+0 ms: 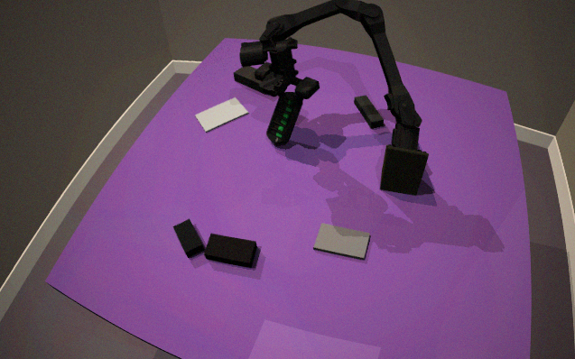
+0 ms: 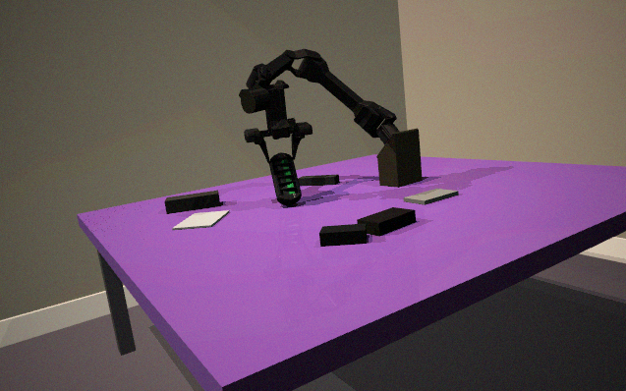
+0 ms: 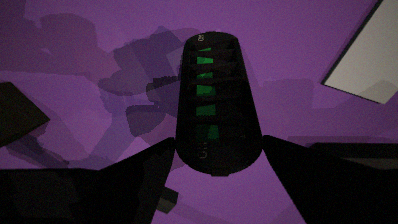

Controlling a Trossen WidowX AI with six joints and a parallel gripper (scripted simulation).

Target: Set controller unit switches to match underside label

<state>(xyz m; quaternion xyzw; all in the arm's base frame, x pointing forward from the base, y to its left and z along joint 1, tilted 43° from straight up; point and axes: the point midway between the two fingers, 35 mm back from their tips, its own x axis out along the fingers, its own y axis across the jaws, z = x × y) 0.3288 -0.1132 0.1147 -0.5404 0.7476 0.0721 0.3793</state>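
The dark grey controller unit (image 1: pixel 284 118) (image 2: pixel 285 179) (image 3: pixel 227 100) is steeply tilted. Its lower end is at or just above the bench (image 1: pixel 149 180) (image 2: pixel 260 275); contact is hard to tell. Its switch face shows in all three views, with several green patches in a row along the switches. Which end of each switch is pressed is too dark to tell surely. The label on the underside is hidden. My gripper (image 1: pixel 291 96) (image 2: pixel 281 158) (image 3: pixel 217 141) is shut on the unit, with one fingertip against each long side near its upper end.
A long dark block (image 1: pixel 250 81) (image 2: pixel 193 201) and a white plate (image 1: pixel 222 115) (image 2: pixel 202 219) lie near the unit. A dark bar (image 1: pixel 368 111) lies near the arm's base (image 1: pixel 403 170). Two black blocks (image 1: pixel 189 238) (image 1: pixel 230 250) and a grey plate (image 1: pixel 342 241) lie farther off.
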